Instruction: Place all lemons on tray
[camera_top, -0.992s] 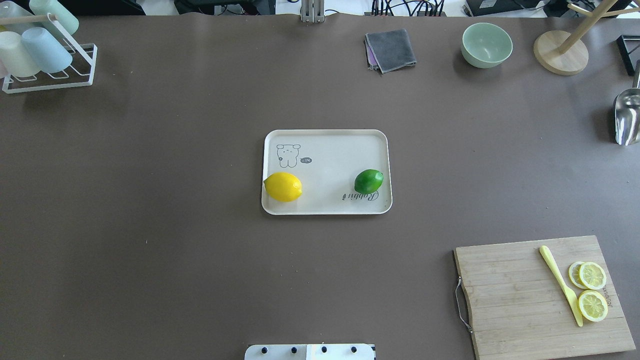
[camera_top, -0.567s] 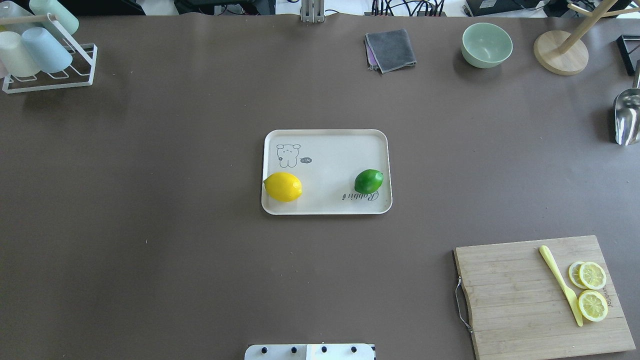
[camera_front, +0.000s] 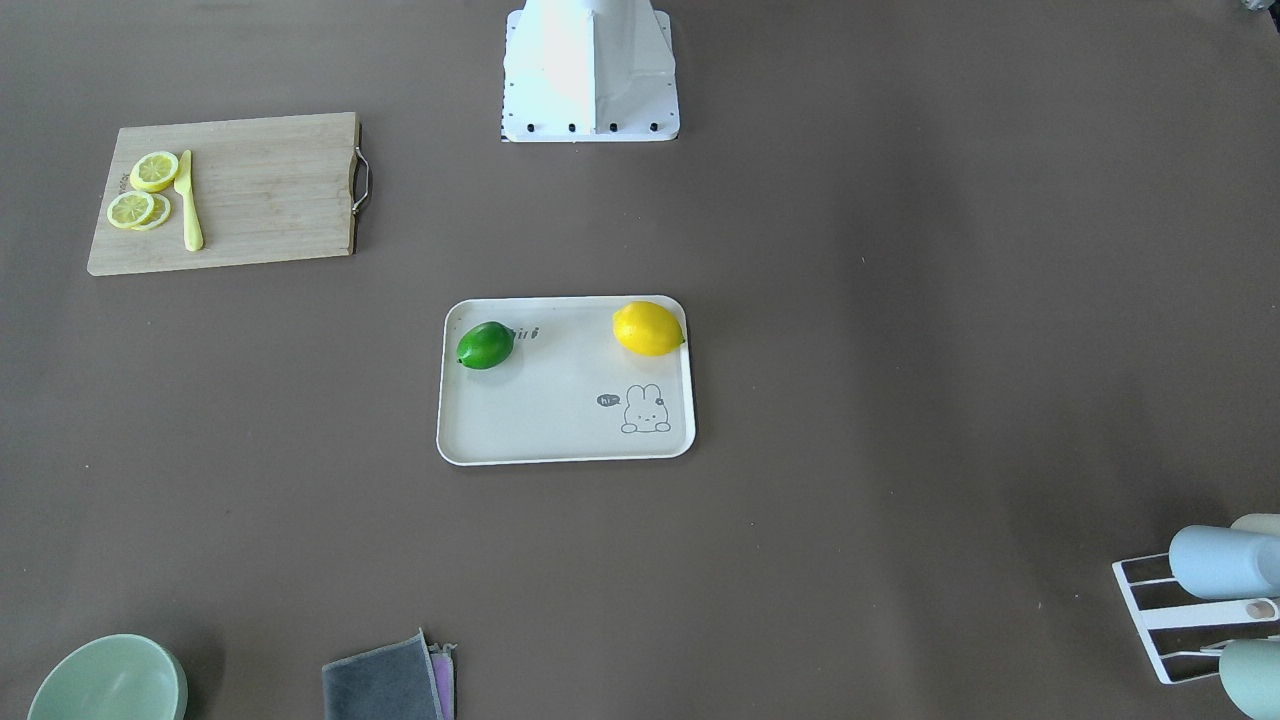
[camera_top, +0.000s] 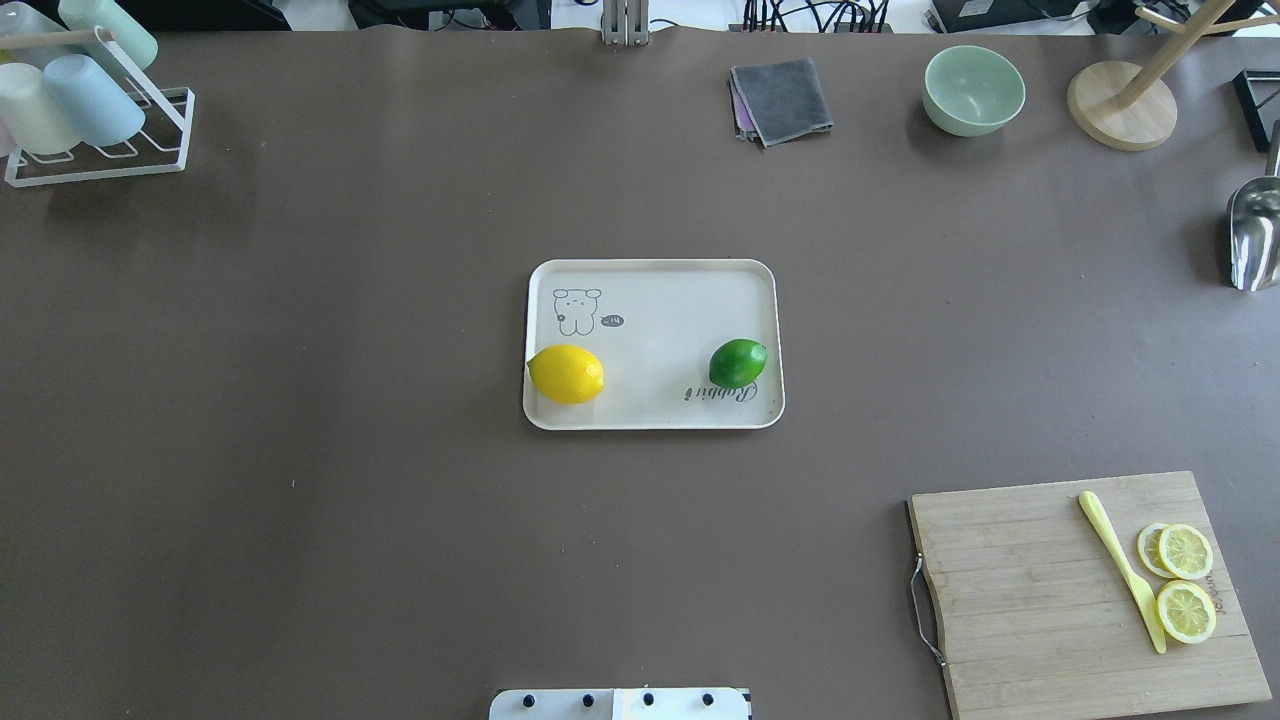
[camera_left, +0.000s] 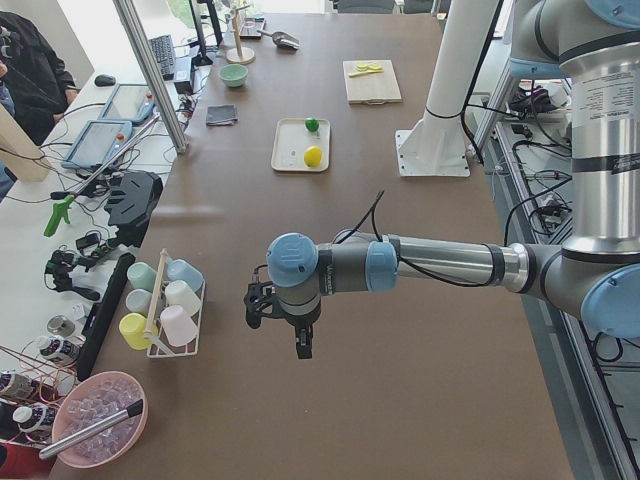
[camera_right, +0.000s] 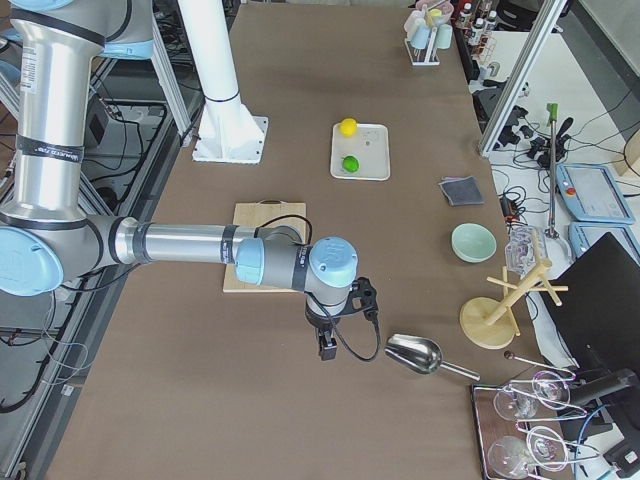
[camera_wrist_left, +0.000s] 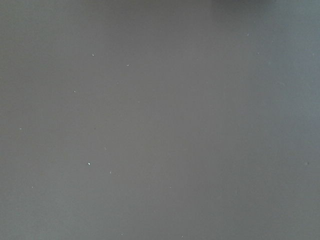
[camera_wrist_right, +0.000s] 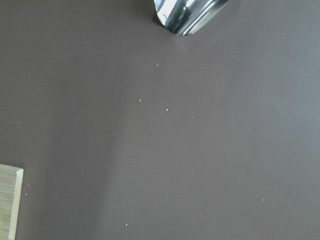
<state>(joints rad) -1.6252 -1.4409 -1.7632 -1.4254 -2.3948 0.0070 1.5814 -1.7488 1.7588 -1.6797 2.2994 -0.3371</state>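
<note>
The cream tray (camera_top: 660, 330) with a bunny drawing lies mid-table. The yellow lemon (camera_top: 566, 374) rests on it at its near left corner, against the rim. The green lemon (camera_top: 737, 362) rests on its right side by the "Rabbit" script. Both also show in the front-facing view, yellow (camera_front: 649, 328) and green (camera_front: 486, 345). My left gripper (camera_left: 298, 343) hangs over bare table far to the left of the tray. My right gripper (camera_right: 325, 346) hangs far to the right, near the metal scoop (camera_right: 413, 353). Each shows only in a side view, so I cannot tell whether it is open or shut.
A wooden cutting board (camera_top: 1030, 590) with lemon slices (camera_top: 1185, 580) and a yellow knife (camera_top: 1120, 570) lies near right. A green bowl (camera_top: 973, 90), grey cloth (camera_top: 782, 98) and wooden stand (camera_top: 1120, 105) stand at the far edge. A cup rack (camera_top: 90, 110) stands far left.
</note>
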